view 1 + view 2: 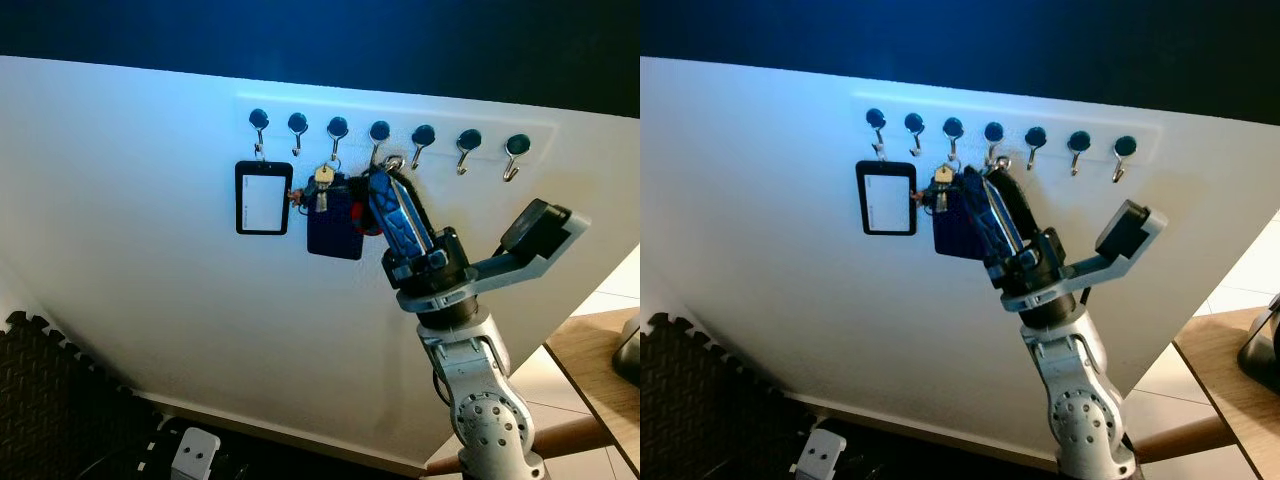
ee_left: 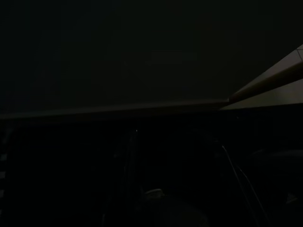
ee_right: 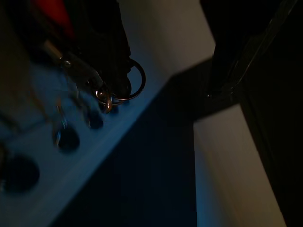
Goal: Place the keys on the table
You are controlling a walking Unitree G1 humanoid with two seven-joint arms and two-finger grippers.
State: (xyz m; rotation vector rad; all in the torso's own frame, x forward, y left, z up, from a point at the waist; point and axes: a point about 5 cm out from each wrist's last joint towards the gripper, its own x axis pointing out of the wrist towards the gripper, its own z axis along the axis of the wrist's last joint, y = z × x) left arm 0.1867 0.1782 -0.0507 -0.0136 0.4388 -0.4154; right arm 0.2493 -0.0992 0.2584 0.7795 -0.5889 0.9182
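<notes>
On the white wall, 7 hooks hang in a row. A blank badge holder bears no readable writing. The keys hang beside it. Right gripper reaches them; jaws' state unclear. Wooden tabletop far right.

- We get cool, bluish light across the white wall in both eye views, brightest near the hook rail, fading toward the lower corners.
- Top band above the wall is almost black.
- Eye views are fairly sharp, no real motion blur.
- Left wrist view is nearly pitch dark, just a pale strip at one edge.
- Right wrist view is dim and soft, the key ring close up and fairly sharp, the hooks out of focus.
</notes>
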